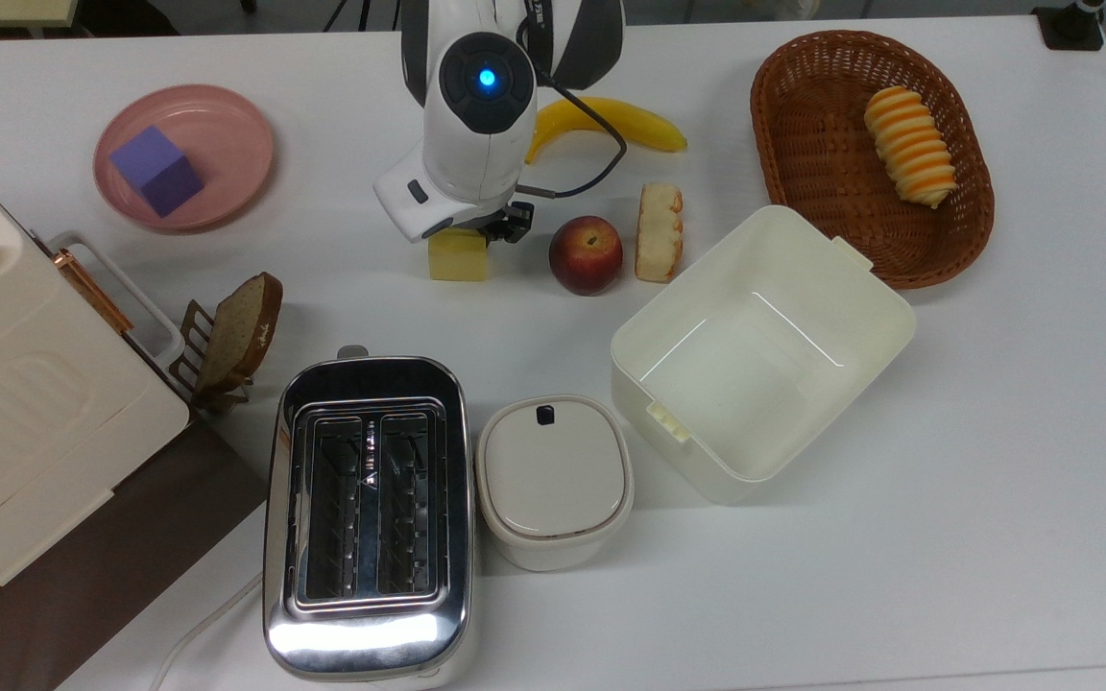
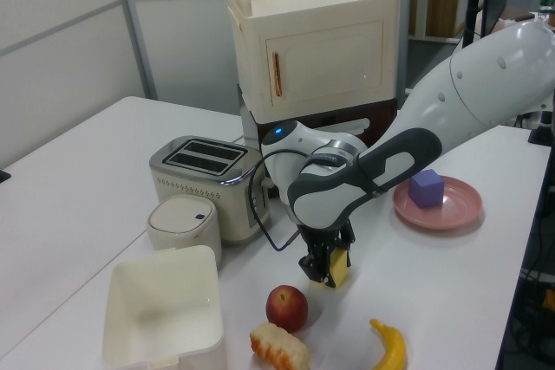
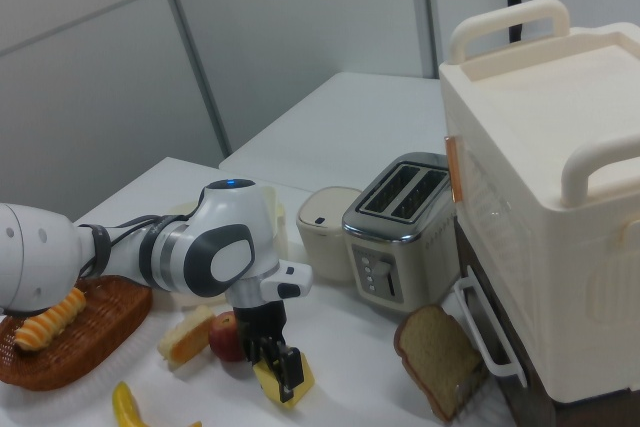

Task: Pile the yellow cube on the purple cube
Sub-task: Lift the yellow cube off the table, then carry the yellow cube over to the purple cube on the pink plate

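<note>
The gripper (image 2: pixel 328 268) is closing on the yellow cube (image 1: pixel 458 257), still on the table, near the peach (image 1: pixel 586 254). The purple cube (image 1: pixel 156 170) waits on the pink plate (image 1: pixel 227 125). A loose pinch could drop it.

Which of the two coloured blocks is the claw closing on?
The yellow cube, between the gripper's fingers beside the peach. The purple cube sits untouched on the pink plate.
</note>
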Robot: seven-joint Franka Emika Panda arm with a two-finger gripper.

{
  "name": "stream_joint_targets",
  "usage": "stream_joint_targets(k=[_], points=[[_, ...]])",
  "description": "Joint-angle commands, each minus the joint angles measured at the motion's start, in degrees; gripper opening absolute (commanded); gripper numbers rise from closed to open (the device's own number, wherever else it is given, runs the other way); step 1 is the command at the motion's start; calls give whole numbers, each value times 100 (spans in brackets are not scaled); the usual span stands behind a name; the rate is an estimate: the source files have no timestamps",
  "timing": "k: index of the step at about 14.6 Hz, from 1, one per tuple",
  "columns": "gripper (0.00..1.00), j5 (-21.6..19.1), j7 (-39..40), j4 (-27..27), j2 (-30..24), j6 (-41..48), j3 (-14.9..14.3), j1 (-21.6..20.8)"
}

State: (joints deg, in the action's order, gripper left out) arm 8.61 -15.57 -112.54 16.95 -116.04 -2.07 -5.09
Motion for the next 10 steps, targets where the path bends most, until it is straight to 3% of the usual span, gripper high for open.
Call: stream_joint_targets(k=[1, 4, 6, 10], points=[[34, 106, 106, -31, -401, 71, -22, 156], [34, 1, 712, 494, -675, 851, -22, 639], [34, -43, 1308, 1118, -693, 1607, -30, 1235], [38, 27, 1855, 1340, -693, 1725, -48, 1993]])
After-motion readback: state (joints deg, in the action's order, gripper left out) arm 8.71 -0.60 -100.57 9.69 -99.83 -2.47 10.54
